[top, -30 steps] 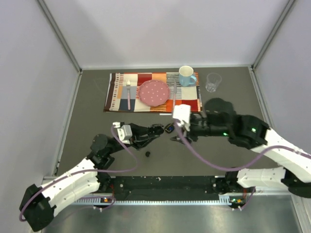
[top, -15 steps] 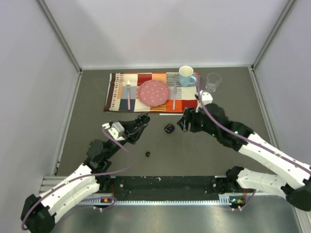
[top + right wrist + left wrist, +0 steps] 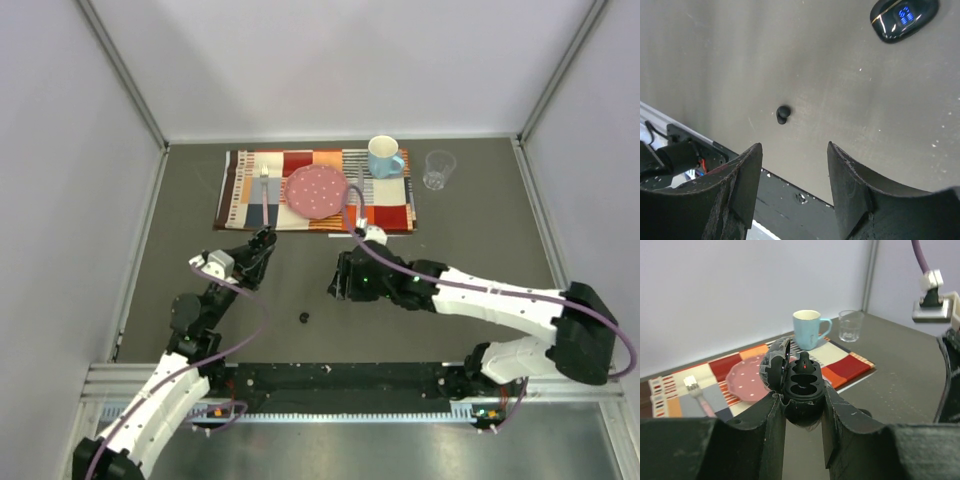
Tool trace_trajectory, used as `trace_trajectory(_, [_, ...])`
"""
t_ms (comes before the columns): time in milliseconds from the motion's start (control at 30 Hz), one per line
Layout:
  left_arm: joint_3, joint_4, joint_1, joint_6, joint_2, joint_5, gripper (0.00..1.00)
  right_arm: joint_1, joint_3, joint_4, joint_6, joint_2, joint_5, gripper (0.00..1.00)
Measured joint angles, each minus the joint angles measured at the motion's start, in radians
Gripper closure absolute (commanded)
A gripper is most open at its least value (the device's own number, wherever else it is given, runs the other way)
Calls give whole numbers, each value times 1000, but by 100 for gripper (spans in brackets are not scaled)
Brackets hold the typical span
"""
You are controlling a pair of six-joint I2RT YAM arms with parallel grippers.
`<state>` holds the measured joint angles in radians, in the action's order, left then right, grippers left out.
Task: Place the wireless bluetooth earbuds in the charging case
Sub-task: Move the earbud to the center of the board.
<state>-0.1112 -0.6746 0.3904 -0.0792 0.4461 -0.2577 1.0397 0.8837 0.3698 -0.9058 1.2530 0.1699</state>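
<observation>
The left gripper [image 3: 801, 402] is clamped on the open charging case [image 3: 801, 387], whose lid is tipped to the left. One earbud [image 3: 804, 363] showing a red light sits in the far socket; the near socket is unfilled. The right gripper [image 3: 795, 150] hangs with fingers spread over the table [image 3: 840, 90], where a loose earbud [image 3: 783, 114] lies untouched, well apart from a closed case with a blue display [image 3: 904, 16]
</observation>
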Motion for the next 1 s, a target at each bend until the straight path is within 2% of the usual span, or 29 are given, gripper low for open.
trace_trajectory(133, [14,15,-58,-20,-48,-5,100,34,34,-18,-39,126,4,48])
trace_trajectory(367, [14,85,-70,-34,-127,34,100,52,158,-42,-48,306,-43,51])
trace_trajectory(600, [14,151,-71,-50,-217,66,100,52,246,-62,-48,459,-124,44])
trace_trajectory(700, [14,181,-71,-51,-235,69,100,53,248,-64,-49,505,-161,44])
trace_trajectory(1000, [14,217,-72,-53,-248,78,100,53,249,-63,-61,591,-248,52])
